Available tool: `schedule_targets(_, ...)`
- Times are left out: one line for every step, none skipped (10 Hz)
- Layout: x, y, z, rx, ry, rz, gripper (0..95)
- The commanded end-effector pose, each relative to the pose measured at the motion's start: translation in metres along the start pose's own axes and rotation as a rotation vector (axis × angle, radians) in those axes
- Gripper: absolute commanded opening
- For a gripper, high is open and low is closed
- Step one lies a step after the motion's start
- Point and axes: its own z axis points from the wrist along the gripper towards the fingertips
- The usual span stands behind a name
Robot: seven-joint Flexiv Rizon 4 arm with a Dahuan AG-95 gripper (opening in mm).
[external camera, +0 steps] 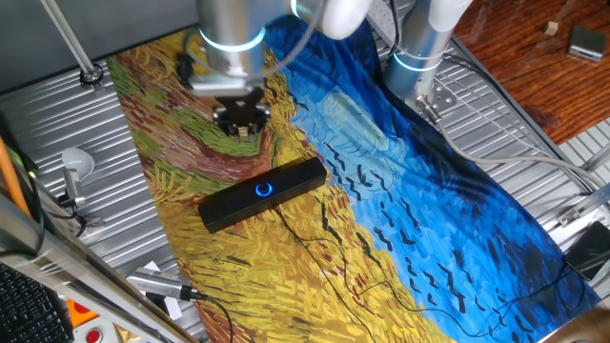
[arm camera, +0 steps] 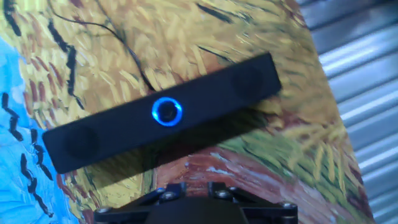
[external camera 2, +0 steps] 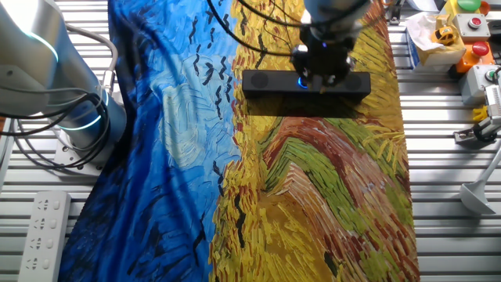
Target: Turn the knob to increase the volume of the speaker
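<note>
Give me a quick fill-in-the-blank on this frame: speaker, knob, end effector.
1. The ring around the knob glows ____.
2. The speaker lies on a painted ____ that covers the table.
3. The end effector is ____ the knob, not touching it.
4. A thin black ____ runs from the speaker across the yellow part of the print.

Missing words: blue; cloth; above; cable

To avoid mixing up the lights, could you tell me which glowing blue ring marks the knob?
The small one around the knob, centred on the top face of the speaker; the other two wrap the silver arm's wrist and base.
</note>
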Motion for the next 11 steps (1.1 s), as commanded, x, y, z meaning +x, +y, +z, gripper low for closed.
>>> schedule_targets(-0.015, 0.010, 0.005, 0.003, -0.002, -0.072, 38.0)
schedule_targets(-0.019, 0.016, 0.008, 0.007, -0.002, -0.082, 38.0)
schedule_targets(-0.019, 0.017, 0.008, 0.018, -0.003, -0.117, 38.0)
schedule_targets(-0.019, 0.017, 0.008, 0.028, -0.005, -0.148, 19.0)
schedule_targets(-0.019, 0.017, 0.008, 0.031, -0.010, -0.159, 19.0)
schedule_targets(-0.019, 0.017, 0.008, 0.028, -0.022, -0.173, 19.0)
schedule_targets(-0.019, 0.017, 0.008, 0.014, -0.039, -0.188, 19.0)
schedule_targets(-0.019, 0.017, 0.008, -0.008, -0.040, -0.182, 19.0)
schedule_targets(-0.019, 0.019, 0.003, -0.028, -0.044, -0.191, 38.0)
schedule_targets(-0.020, 0.021, -0.002, -0.032, -0.046, -0.197, 38.0)
schedule_targets(-0.026, 0.030, -0.015, -0.045, -0.048, -0.208, 38.0)
